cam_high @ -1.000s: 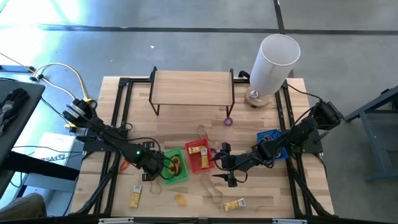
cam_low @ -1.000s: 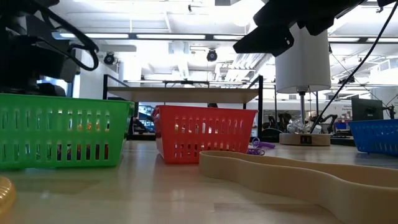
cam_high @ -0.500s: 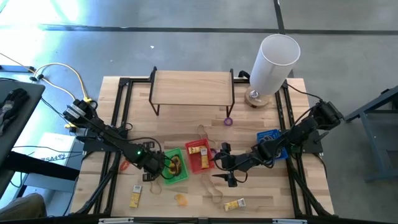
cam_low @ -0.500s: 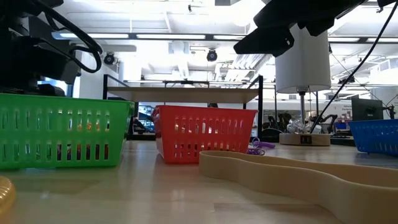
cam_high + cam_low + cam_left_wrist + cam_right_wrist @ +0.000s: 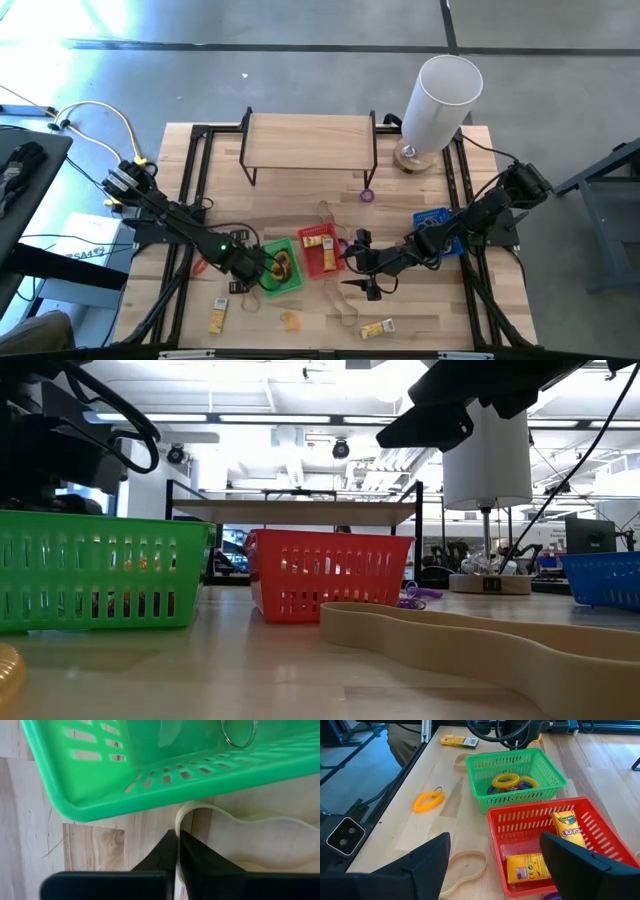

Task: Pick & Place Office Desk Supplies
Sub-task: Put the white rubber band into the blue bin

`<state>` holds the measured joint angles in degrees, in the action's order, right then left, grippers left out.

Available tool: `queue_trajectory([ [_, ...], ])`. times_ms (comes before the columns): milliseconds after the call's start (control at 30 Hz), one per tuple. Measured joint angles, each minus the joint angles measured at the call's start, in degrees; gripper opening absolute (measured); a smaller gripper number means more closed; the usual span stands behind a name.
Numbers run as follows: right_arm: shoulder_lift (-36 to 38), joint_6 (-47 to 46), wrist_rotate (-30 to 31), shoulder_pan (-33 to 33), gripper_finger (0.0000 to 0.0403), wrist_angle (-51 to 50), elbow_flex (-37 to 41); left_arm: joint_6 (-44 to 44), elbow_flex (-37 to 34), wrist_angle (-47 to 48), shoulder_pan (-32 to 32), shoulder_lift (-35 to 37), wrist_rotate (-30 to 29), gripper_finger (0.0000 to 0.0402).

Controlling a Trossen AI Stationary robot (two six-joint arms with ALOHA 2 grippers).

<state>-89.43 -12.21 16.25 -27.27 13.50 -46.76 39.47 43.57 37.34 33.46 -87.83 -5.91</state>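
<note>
My left tool (image 5: pixel 176 851) sits low on the tabletop (image 5: pixel 90 845) just outside the green basket (image 5: pixel 150 795), its two fingers pinched right together with a thin tan rubber-band loop (image 5: pixel 235 817) running up between their tips; I judge I have just nipped that band and am at the pick stage of it. Ahead of the tool, inside the basket, a metal key ring (image 5: pixel 239 735) lies by the near wall, and the right wrist view shows yellow and purple rings (image 5: pixel 512 782) already sorted there. The next move, as I read it, is to lift straight up without dragging the loop under the basket edge, then carry it over a basket rim. Further right, my right tool (image 5: pixel 495 865) hangs wide open and empty just right of the red basket (image 5: pixel 600 827), beside a second tan loop (image 5: pixel 465 865) on the wood. In that basket lie yellow packets; one (image 5: pixel 567 827) reads "Crayola", and another (image 5: pixel 527 870) carries a small flag mark I cannot read further. A yellow ring (image 5: pixel 428 800) lies loose in front of the green basket.
</note>
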Motion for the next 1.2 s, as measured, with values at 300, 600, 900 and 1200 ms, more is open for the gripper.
queue_trajectory([
  [300,0.00,-0.02,-4.74,0.00,0.0295,0.04,0.00,0.88,6.43,8.67,0.08,-0.31,0.22,0.0002],
  [600,0.00,-0.26,-5.31,-0.11,0.0295,0.02,0.00,2.50,19.39,27.75,0.10,-0.17,1.73,0.0001],
  [900,0.00,-0.24,-5.31,-0.11,0.0295,0.02,0.00,8.41,34.37,43.17,1.73,-0.11,1.03,0.0001],
  [1200,0.00,0.00,-5.31,-0.11,0.0295,0.02,0.00,8.41,45.74,52.91,4.83,-0.02,-6.44,0.0001],
])
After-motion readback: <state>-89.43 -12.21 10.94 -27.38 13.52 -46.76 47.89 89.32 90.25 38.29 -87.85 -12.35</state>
